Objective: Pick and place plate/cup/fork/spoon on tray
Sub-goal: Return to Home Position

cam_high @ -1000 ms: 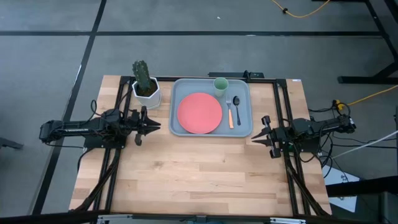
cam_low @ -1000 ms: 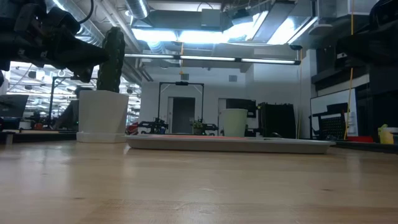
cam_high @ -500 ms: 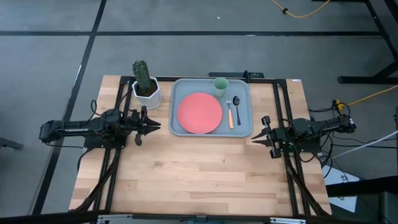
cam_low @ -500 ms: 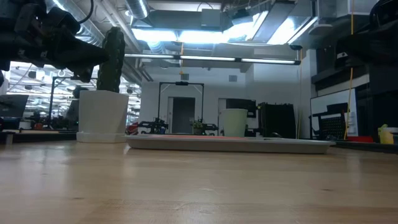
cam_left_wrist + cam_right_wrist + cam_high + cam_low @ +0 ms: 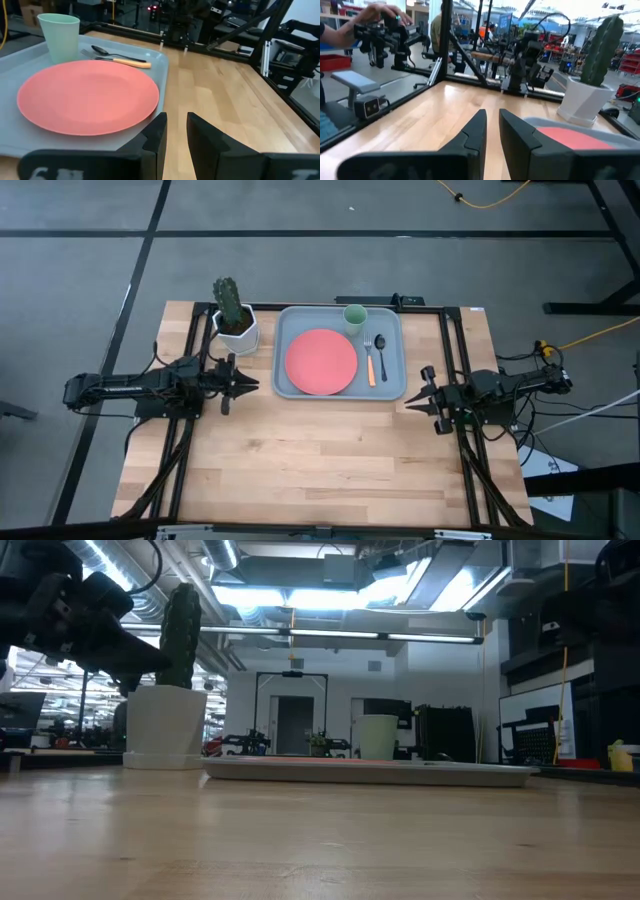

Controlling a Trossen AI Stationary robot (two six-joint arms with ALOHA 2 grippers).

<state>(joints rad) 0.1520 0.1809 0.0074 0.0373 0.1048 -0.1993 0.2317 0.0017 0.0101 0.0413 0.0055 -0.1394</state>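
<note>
The pale grey-blue tray (image 5: pixel 293 330) lies at the far middle of the table. On it lie the coral-red plate (image 5: pixel 321 361), the light-green cup (image 5: pixel 355 315), the orange-handled fork (image 5: pixel 370 362) and the dark spoon (image 5: pixel 381 355). All four also show in the left wrist view: the plate (image 5: pixel 87 95), the cup (image 5: pixel 59 30), the fork (image 5: pixel 125 61) and the spoon (image 5: pixel 107 51). My left gripper (image 5: pixel 250 384) hovers just left of the tray's near left corner, part open and empty. My right gripper (image 5: pixel 412 400) hovers just right of the tray's near right corner, part open and empty.
A white pot with a green cactus (image 5: pixel 235 320) stands left of the tray, close to my left arm. A dark frame (image 5: pixel 450 360) runs along the table's sides. Bare wood (image 5: pixel 320 460) fills the near half. A person shows beyond the table in the right wrist view (image 5: pixel 375 15).
My left gripper has sunk a little and stays part open. The tray and the things on it have kept still.
</note>
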